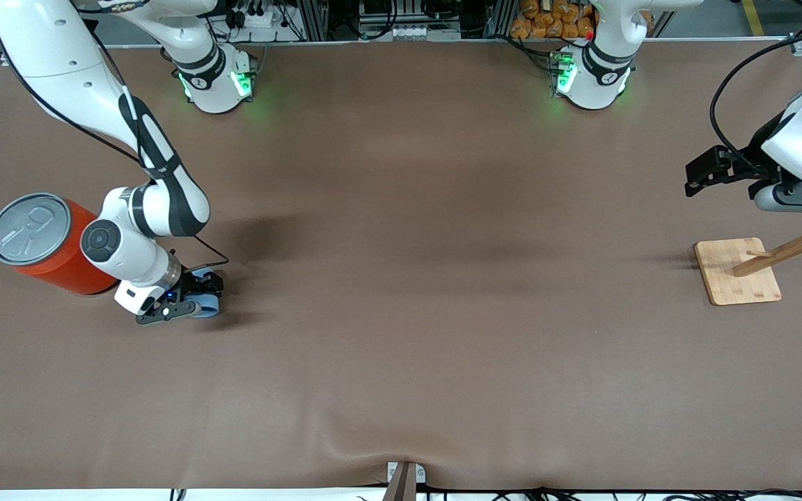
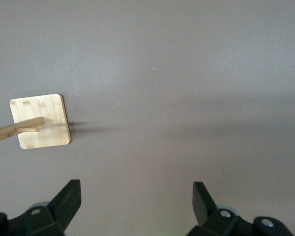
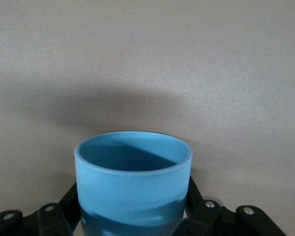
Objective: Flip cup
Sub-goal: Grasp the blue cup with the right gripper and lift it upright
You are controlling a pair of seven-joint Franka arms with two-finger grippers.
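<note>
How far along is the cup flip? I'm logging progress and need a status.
Done: the right hand has reached the cup beside the orange can and is shut on its sides, low at the table. In hand: the grasp itself; whether the cup has been turned cannot be told. Left: finishing the flip and releasing. The left hand waits open above the wooden stand.

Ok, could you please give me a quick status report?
Right gripper shut on cup, low beside orange can. Left gripper open, waiting above wooden stand. Nothing blocking.
</note>
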